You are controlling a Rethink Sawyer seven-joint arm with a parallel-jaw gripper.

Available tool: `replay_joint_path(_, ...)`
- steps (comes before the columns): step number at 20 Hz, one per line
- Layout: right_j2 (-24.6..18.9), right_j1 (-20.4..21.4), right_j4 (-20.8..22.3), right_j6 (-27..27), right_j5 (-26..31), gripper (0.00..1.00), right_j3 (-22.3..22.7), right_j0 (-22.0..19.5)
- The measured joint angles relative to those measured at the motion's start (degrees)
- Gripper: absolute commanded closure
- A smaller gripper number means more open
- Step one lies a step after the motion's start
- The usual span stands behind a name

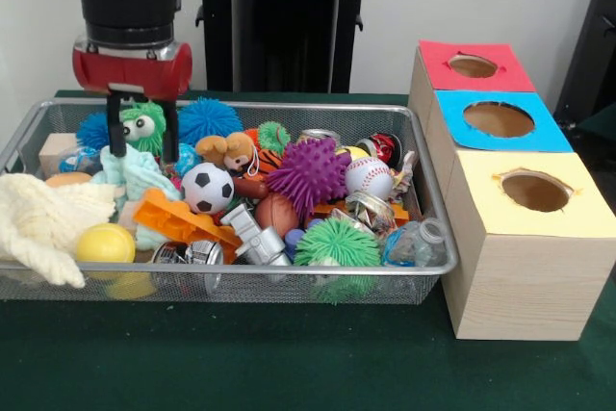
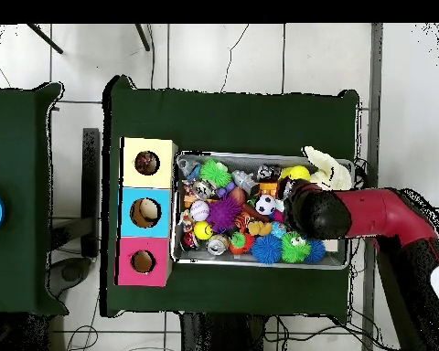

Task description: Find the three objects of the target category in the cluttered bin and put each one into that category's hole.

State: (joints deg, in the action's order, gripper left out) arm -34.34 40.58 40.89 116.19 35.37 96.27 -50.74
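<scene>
A wire mesh bin point(image 1: 221, 281) is packed with mixed toys. Among them are a soccer ball point(image 1: 208, 188), a baseball point(image 1: 369, 177), a brown football point(image 1: 276, 212), a yellow ball point(image 1: 105, 244), and purple point(image 1: 308, 172), green point(image 1: 337, 243) and blue point(image 1: 209, 119) spiky balls. My gripper point(image 1: 141, 141) hangs open over the bin's left end. Its two fingers point(image 1: 114, 127) straddle a green fuzzy toy with googly eyes point(image 1: 144, 122), above a pale mint cloth point(image 1: 140, 175). In the overhead view the arm's head point(image 2: 316, 212) hides the gripper.
Three wooden boxes stand in a row beside the bin, each with a round hole: red top point(image 1: 473, 65), blue top point(image 1: 498, 119), yellow top point(image 1: 535, 191). A cream knitted cloth point(image 1: 38, 223) drapes over the bin's front rim. An orange plastic piece point(image 1: 178, 218) and metal cans lie mid-bin.
</scene>
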Motion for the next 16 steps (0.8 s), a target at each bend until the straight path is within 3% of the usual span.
replay_joint_path(8, 0.00, 3.69, -0.01, 0.00, 0.00, 0.00, 4.69, -1.63)
replay_joint_path(16, -0.06, 4.03, -0.74, -0.01, 1.34, 0.00, 5.16, -1.35)
